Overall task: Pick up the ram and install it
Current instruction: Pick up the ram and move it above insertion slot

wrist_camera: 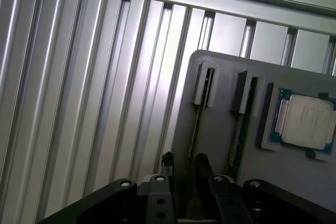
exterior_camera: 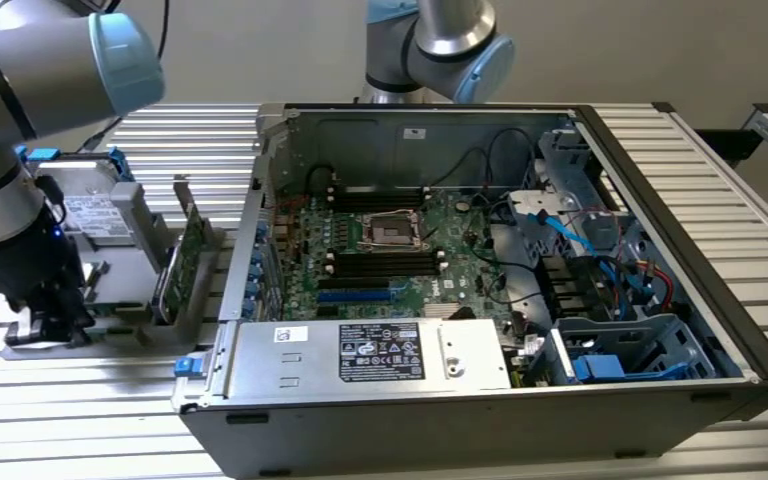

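The ram (wrist_camera: 198, 121) shows as a thin dark edge standing in a narrow slot of the grey holder (wrist_camera: 220, 145). A second thin board (wrist_camera: 237, 135) stands edge-on in the slot beside it. My gripper (wrist_camera: 185, 162) is open, with a black finger (wrist_camera: 167, 165) on each side of the first slot's line, just above the stick and apart from it. In the exterior view my gripper (exterior_camera: 53, 315) hangs low over the holder (exterior_camera: 117, 300) at the exterior view's left, beside the open computer case (exterior_camera: 491, 400). The motherboard (exterior_camera: 458, 250) lies inside with dark memory slots (exterior_camera: 377, 265).
A square silver-topped processor chip (wrist_camera: 305, 121) lies in a recess of the holder. A green card (exterior_camera: 181, 262) stands on edge in the holder near the case wall. A second robot arm (exterior_camera: 438, 45) stands behind the case. Cables and drive cages fill the case's right side.
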Robot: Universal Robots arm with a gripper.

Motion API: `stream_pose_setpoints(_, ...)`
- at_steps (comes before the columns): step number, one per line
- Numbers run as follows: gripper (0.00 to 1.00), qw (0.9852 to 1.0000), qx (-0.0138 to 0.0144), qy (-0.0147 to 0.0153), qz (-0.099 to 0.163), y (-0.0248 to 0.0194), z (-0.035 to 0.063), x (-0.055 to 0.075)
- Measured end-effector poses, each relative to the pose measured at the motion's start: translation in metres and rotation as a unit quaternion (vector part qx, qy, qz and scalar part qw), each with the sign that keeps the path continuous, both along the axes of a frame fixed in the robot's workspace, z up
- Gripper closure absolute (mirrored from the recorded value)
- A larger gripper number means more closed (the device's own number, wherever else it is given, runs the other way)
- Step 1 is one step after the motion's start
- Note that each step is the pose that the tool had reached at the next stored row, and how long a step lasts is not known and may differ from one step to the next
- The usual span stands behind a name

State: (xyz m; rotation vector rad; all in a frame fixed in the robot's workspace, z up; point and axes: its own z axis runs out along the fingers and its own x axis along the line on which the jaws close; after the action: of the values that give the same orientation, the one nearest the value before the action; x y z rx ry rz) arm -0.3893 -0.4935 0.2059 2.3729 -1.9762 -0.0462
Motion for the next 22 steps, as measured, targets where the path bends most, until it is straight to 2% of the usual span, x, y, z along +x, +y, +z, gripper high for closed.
stream_pose_setpoints(5, 0.69, 1.0000, 0.0000, 0.0001, -0.003, -0.0001, -0.0064, 0.0003)
stream_pose_setpoints(22, 0.69, 0.9998, 0.0000, 0.0001, -0.018, -0.0001, -0.0085, 0.0014)
